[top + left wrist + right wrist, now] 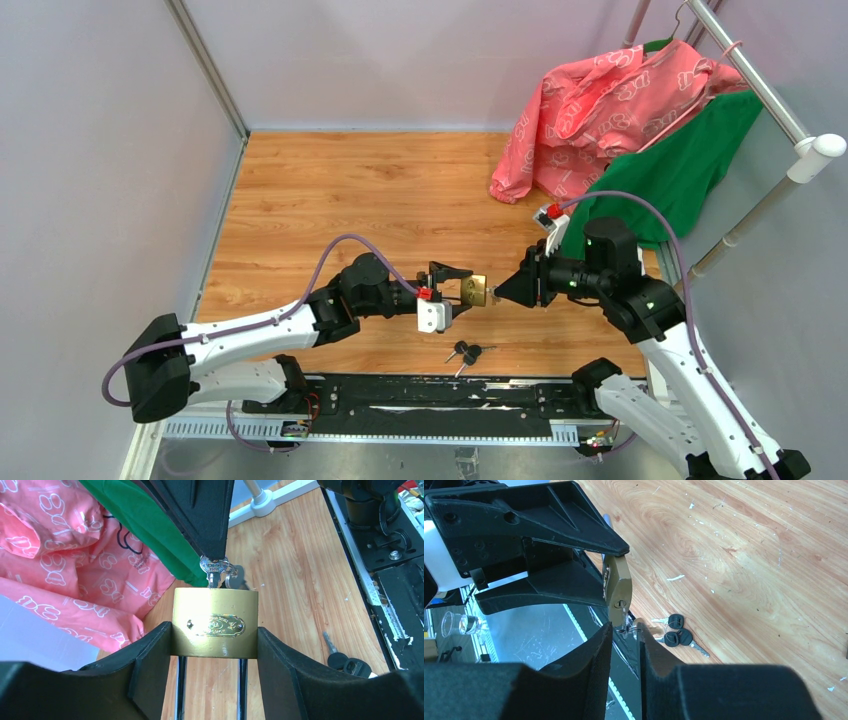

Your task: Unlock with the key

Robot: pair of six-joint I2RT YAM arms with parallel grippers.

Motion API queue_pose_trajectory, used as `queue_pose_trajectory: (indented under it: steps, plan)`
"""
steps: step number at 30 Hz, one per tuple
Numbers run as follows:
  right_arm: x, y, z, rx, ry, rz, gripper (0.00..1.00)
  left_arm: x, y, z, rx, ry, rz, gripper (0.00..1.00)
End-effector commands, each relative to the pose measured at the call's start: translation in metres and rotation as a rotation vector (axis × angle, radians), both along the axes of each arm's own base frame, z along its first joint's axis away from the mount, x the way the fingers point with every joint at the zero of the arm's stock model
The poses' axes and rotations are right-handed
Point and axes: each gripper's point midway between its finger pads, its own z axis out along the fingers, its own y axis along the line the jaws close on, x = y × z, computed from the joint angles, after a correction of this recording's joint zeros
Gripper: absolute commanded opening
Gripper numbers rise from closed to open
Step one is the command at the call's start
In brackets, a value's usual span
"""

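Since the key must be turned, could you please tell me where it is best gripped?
Likely the key's flat head, jaws across the two faces, approaching from the padlock's keyhole end: only the head sticks out, and flat faces resist slipping when twisted.

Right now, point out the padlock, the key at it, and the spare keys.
padlock (215,622), left wrist view, brass face.
key (210,566), left wrist view, silver head.
spare keys (466,350), top external view, black heads.
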Motion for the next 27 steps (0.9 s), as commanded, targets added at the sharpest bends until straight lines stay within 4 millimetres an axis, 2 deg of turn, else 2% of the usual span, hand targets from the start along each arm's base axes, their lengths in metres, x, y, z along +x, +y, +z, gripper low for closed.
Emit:
queue_pose_trajectory:
  steps: [1,4,11,27]
  plan:
    - [0.001,-0.001,-0.003,-0.004,-0.008,0.002,0.25,-0.002,-0.001,0.047,-0.137,-0.075,-0.015,0.00]
    - [0.001,-0.001,-0.003,-0.002,-0.007,0.003,0.20,-0.002,-0.001,0.046,-0.136,-0.073,-0.019,0.00]
    - [0.000,0.003,-0.004,0.019,0.010,0.015,0.00,-0.004,-0.001,0.046,-0.136,-0.071,-0.025,0.00]
    - [-0.004,0.011,-0.014,0.050,0.067,0.059,0.00,-0.005,0.000,0.047,-0.140,-0.072,-0.030,0.00]
